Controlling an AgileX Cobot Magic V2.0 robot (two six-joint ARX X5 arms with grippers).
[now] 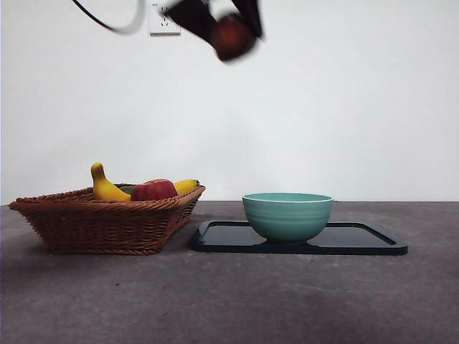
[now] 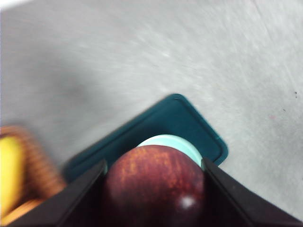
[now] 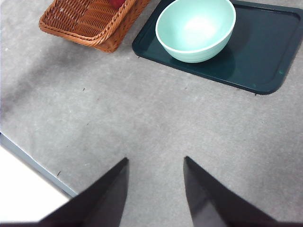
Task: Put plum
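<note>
The left gripper (image 1: 231, 32) hung high above the table (image 1: 229, 301), its jaws clamped on either side of the plum (image 2: 154, 184), which was round and so offered no long axis or pointing direction to speak of. In the front view the bowl (image 1: 287, 215) on the dark tray (image 1: 373, 240) lay toward five o'clock from the blurred fruit, probably the drop target. The right gripper (image 3: 154, 163) waited well above the table, jaws parted and empty.

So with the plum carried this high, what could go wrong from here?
1. The left gripper holds the plum high above the table; the skin looks glossy, so a slip would mean a long fall and a roll.
2. Released from this height, it could bounce out of the bowl or shift it on the tray.
</note>
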